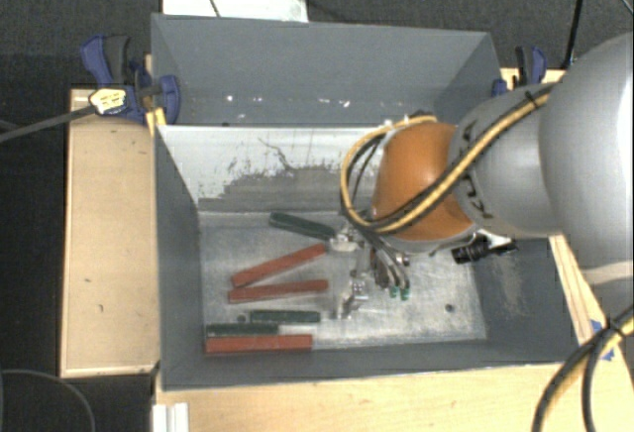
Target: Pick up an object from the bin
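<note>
Camera view: gripper (374, 283) low in the bin (180, 262), just beside the head of the red-handled pliers (280, 265). Spread or pinched, cannot tell. Nothing looks lifted; the pick remains to be done.

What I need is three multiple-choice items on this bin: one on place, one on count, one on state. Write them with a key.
1. The pincer is over the bin's
A. floor, near its middle
B. left wall
C. far rim

2. The long red pieces number
A. one
B. three
C. six

3. The red pieces
A. stand upright
B. lie flat on the floor
C. hang from the pincer

Key:
1 A, it is above the floor, just right of the red pieces.
2 B, two lie mid-floor and one by the near wall.
3 B, all rest lengthwise on the floor.
</note>
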Action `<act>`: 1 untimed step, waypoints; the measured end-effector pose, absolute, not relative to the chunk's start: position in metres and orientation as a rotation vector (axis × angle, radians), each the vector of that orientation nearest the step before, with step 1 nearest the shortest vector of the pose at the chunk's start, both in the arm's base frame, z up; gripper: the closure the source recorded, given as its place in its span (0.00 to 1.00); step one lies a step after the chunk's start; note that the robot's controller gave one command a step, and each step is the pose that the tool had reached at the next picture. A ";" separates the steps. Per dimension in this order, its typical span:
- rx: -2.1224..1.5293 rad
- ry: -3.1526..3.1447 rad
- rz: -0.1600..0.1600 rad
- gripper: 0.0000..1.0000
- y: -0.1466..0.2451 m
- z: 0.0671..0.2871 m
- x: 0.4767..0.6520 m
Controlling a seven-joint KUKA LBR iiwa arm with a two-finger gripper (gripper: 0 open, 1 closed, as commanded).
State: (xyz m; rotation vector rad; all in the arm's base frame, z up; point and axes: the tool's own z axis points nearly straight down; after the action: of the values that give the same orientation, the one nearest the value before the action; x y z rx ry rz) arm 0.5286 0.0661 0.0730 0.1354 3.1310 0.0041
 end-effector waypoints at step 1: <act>0.133 3.136 0.003 1.00 0.144 0.078 0.522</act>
State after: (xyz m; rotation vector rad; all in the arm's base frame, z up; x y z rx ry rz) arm 0.5222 0.1435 0.0783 0.1327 3.1357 0.0033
